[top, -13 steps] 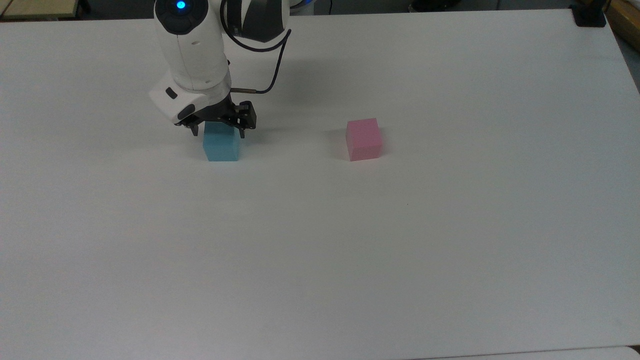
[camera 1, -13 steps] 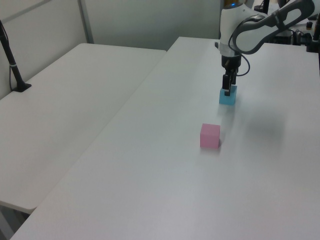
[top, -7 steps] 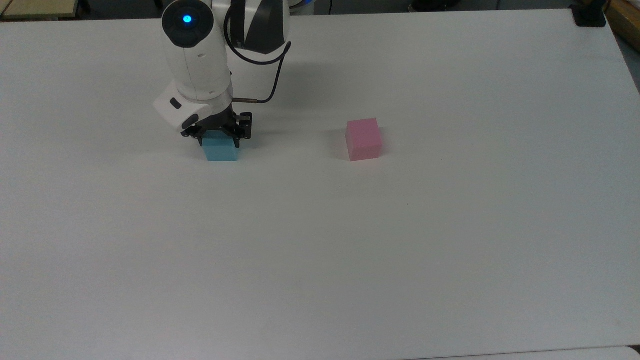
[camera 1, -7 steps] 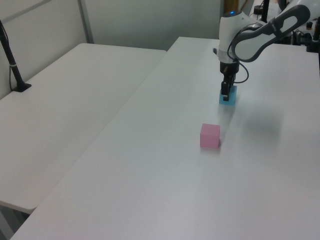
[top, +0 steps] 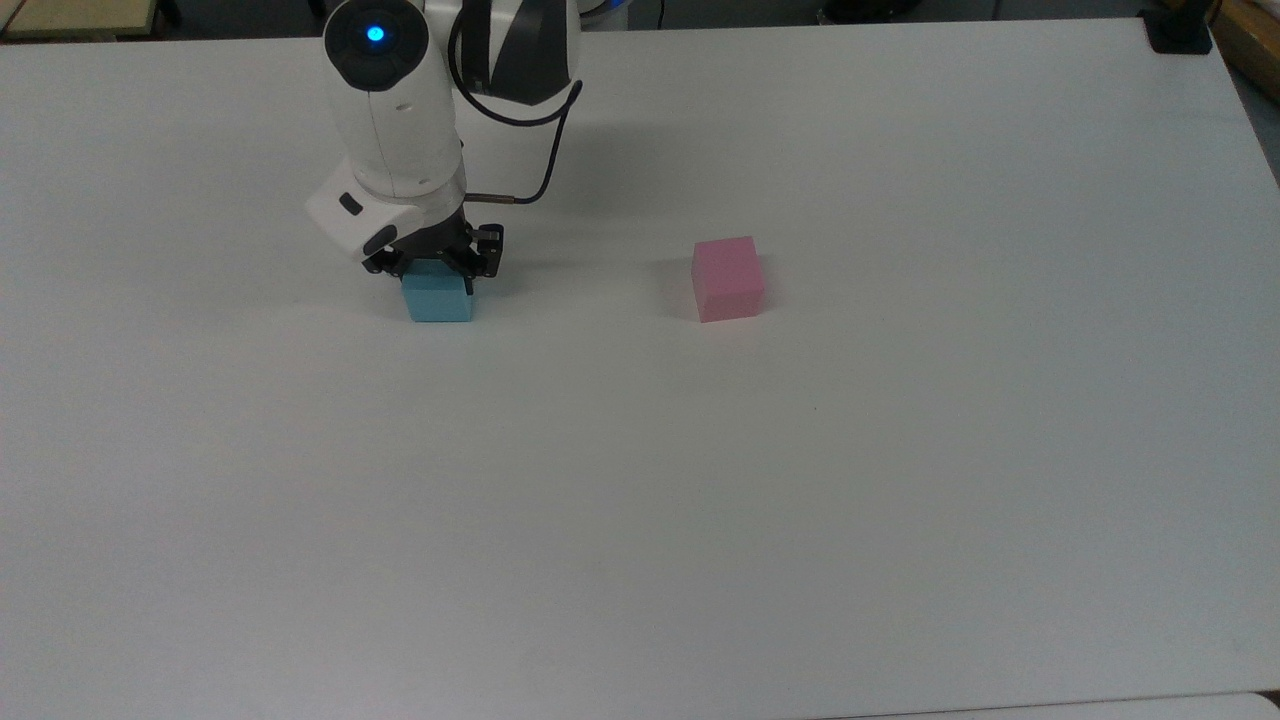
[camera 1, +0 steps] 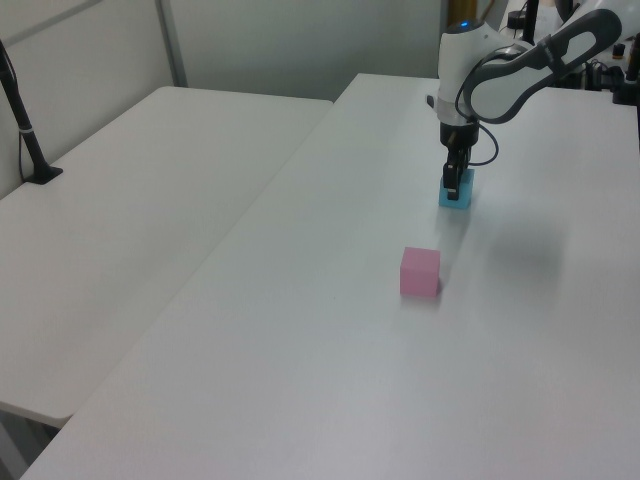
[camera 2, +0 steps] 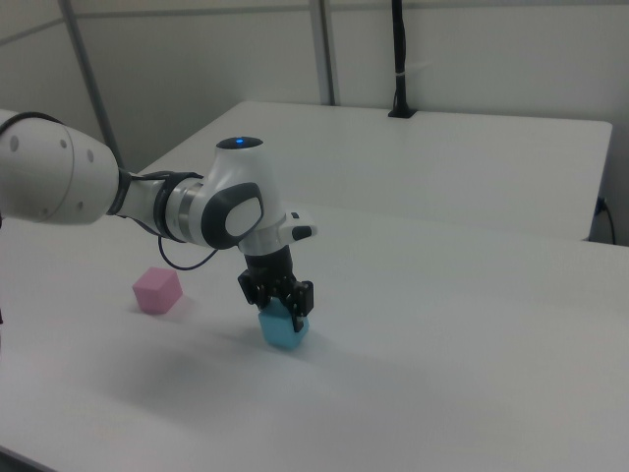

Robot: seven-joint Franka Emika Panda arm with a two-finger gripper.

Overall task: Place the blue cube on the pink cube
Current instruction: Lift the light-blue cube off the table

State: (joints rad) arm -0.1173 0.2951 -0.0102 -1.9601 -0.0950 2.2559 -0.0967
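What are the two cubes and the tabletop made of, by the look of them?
Blue cube: probably foam, with a matte, even, glare-free surface and plain faces. Pink cube: likely the same, matte with slightly soft edges. Table: smooth white top, perhaps laminate, with a faint sheen; the material is uncertain.

Bright, even overhead light; soft faint shadows on white table (top: 900, 500); slight grain, no glare.

The rear upper part of the blue cube (top: 438, 298) is covered by the gripper (top: 432, 268) above it. The arm beyond the gripper is cut off by the top view's upper edge. The fingers are in contact with the cube.
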